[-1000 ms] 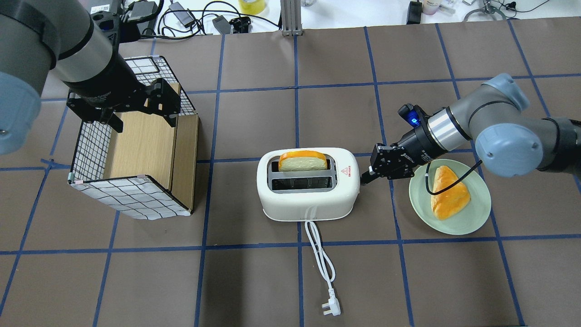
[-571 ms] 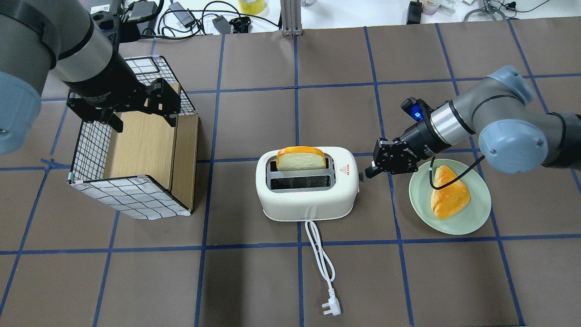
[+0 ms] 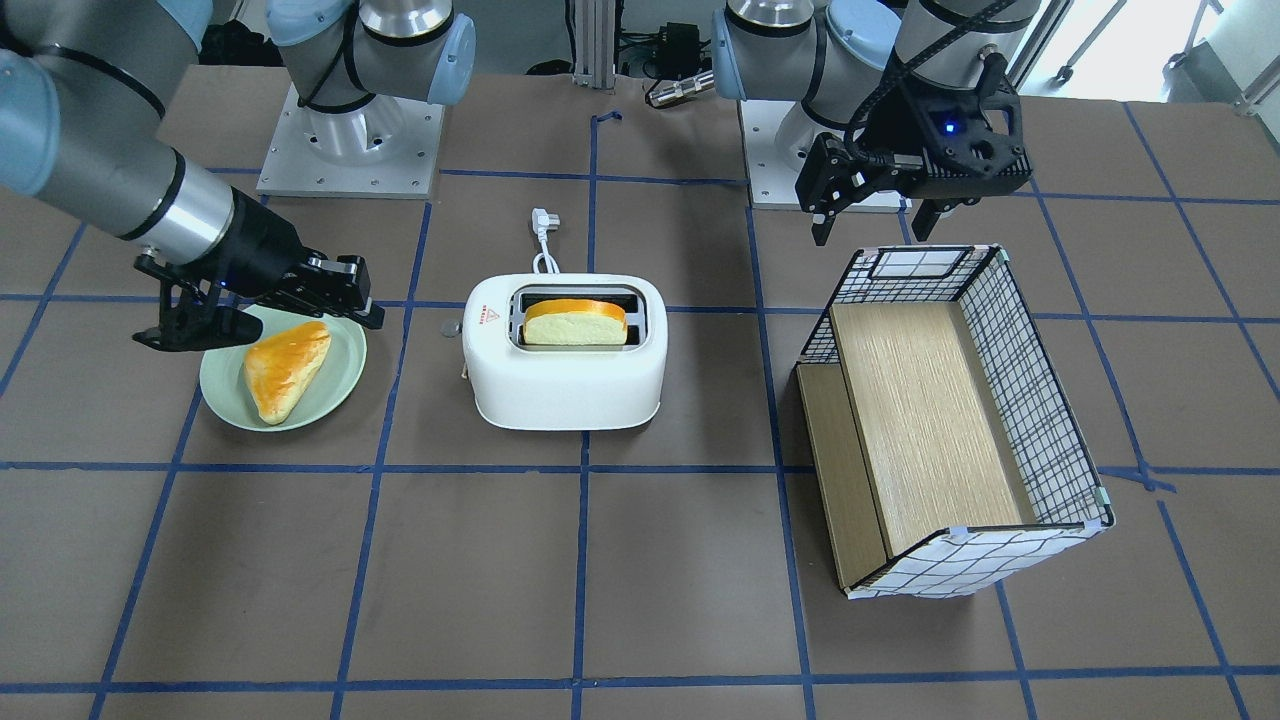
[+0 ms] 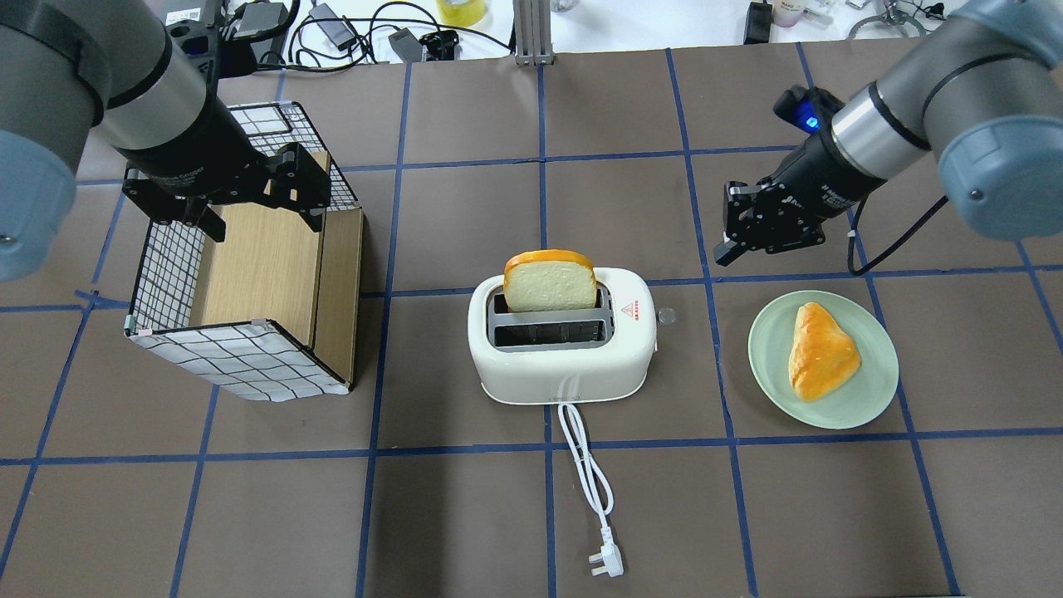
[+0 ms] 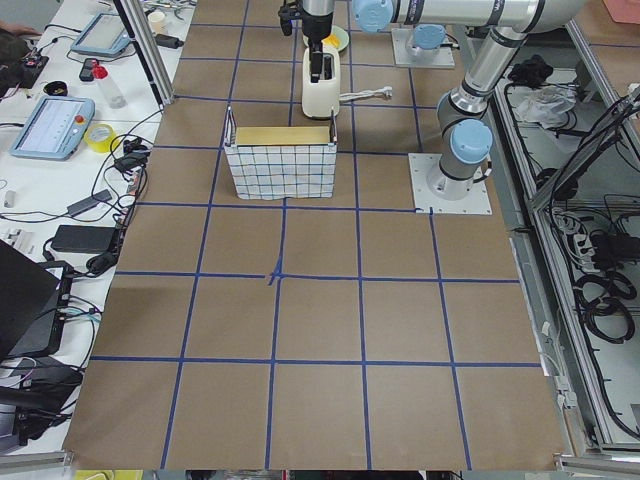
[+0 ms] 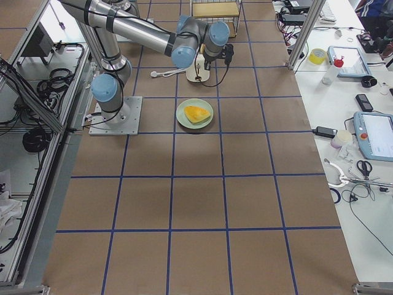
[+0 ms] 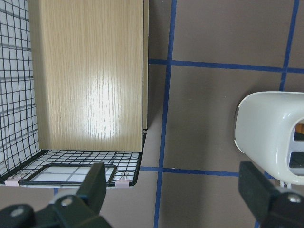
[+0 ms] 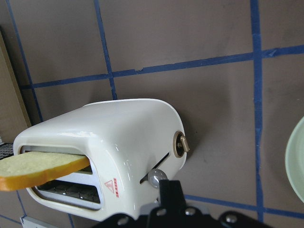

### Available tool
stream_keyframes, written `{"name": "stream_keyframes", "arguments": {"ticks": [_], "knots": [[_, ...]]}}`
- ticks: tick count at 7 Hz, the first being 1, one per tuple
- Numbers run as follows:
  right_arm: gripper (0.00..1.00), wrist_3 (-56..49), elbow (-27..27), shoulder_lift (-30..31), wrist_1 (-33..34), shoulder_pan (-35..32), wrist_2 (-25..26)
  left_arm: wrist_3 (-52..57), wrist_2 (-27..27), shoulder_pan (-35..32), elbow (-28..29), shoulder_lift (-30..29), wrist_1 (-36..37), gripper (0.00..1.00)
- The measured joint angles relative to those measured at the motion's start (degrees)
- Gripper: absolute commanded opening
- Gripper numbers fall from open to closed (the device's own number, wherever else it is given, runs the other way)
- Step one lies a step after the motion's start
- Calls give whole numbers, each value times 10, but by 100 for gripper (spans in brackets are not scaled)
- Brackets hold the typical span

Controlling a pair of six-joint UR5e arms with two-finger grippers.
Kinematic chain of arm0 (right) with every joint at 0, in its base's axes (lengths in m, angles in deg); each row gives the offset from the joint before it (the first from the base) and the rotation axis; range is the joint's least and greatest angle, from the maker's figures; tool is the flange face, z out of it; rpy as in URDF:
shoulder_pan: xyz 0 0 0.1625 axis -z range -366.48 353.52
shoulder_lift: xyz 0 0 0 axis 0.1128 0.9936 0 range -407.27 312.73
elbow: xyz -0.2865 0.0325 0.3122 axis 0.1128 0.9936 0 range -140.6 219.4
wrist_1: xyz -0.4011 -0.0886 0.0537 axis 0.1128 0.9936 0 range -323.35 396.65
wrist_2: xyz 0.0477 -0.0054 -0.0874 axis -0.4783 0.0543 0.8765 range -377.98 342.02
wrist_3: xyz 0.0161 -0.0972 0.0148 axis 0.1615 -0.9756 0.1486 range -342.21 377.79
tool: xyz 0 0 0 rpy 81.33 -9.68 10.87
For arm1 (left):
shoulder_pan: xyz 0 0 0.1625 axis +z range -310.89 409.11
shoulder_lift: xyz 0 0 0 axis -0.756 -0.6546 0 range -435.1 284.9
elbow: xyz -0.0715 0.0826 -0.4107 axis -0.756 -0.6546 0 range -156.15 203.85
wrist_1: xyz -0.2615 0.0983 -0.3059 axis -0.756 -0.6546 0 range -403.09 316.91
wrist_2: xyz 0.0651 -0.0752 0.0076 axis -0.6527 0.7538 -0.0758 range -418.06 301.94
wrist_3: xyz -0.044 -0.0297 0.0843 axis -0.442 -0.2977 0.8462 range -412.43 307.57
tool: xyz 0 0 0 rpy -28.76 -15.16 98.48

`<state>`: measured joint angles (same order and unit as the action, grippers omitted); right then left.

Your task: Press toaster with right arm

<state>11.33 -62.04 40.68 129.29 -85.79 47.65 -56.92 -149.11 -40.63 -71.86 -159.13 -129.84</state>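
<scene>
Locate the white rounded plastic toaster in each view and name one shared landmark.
Exterior front-facing: white rounded plastic toaster, just left of centre.
Overhead exterior: toaster, centre.
Exterior left: toaster, top centre, small.
Exterior right: toaster, top centre, partly hidden.
Left wrist-mounted: toaster, right edge, cut off.
Right wrist-mounted: toaster, lower left, large.
Landmark: checkered wire box with wooden floor, beside the toaster.

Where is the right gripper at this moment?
In the overhead view the right gripper hangs right of centre, clear of the toaster, off its lever end and up-frame of the green plate.
</scene>
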Motion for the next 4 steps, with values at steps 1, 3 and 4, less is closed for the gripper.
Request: {"name": "stream_keyframes", "arguments": {"ticks": [1,3,4], "knots": [[0,16,56,4,-41,-13,45,0,0,0,0,0,0,100],[0,81,151,6,-97,-62,150,0,0,0,0,0,0,100],[6,115,172,5,-105,-89,187,0,0,0,0,0,0,100]]}}
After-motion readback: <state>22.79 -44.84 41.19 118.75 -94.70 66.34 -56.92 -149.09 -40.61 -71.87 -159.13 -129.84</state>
